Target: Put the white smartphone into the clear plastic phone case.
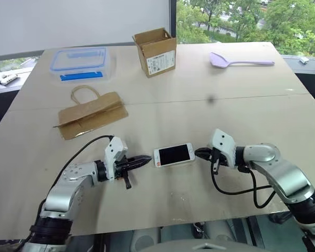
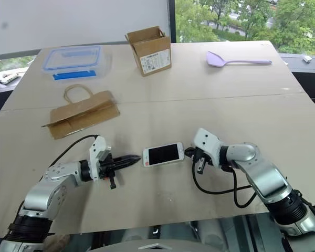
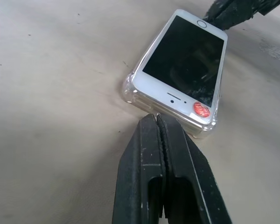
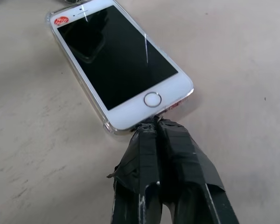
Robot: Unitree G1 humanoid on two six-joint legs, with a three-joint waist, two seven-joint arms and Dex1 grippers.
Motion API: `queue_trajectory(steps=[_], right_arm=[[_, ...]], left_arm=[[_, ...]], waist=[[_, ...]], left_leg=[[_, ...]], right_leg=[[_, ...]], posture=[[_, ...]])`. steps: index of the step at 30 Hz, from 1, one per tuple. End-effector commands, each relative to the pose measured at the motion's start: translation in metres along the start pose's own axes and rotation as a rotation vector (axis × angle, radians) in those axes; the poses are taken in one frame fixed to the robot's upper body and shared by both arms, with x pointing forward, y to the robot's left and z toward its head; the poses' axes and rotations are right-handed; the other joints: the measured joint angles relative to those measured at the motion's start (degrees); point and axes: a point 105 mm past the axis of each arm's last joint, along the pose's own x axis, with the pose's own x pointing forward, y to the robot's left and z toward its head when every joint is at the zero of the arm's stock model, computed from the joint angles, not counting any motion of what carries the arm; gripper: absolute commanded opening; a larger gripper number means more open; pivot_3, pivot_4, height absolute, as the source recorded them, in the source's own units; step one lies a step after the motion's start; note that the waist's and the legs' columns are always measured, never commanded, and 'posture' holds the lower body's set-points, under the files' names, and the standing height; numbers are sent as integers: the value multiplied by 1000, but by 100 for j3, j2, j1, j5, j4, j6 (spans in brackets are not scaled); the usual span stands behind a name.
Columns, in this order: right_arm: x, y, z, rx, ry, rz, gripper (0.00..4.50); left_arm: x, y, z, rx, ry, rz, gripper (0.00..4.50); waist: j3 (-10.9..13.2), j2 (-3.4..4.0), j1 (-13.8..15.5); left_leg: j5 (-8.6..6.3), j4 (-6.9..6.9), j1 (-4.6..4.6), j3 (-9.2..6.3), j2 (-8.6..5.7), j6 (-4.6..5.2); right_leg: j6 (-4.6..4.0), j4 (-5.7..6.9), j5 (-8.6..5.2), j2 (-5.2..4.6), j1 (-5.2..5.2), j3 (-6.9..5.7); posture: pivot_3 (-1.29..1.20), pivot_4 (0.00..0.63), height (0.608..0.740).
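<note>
The white smartphone (image 1: 174,155) lies screen up on the table between my two grippers. It sits inside the clear plastic phone case (image 3: 130,95), whose transparent rim wraps its edges (image 4: 84,95). A small red sticker marks its earpiece end. My left gripper (image 1: 147,159) is shut, its tip just short of that end (image 3: 155,119). My right gripper (image 1: 199,153) is shut too, and its taped tip (image 4: 155,123) meets the home-button end.
A folded brown paper bag (image 1: 92,112) lies at the back left. Behind it stands a clear food box with a blue lid (image 1: 80,63). An open cardboard box (image 1: 156,51) and a lilac spatula (image 1: 239,61) sit at the far side.
</note>
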Motion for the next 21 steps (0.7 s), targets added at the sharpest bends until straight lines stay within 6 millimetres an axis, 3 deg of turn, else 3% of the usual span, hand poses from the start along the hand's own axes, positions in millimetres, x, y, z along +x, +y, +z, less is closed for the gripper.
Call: queue_trajectory(steps=[1,21], right_arm=[[1,1,11,-40,-34,11,70],[17,9,20,-223,-19,147,70]], left_arm=[[5,-7,7,29,-12,-33,0],[9,-5,7,29,-9,-33,0]], waist=[[0,0,-4],[-1,-1,-22]], left_leg=[[0,0,0,0,0,0],[0,28,8,-6,1,0]], right_leg=[[0,1,0,0,0,0],[0,31,3,3,9,0]], posture=[[0,150,740],[0,150,740]])
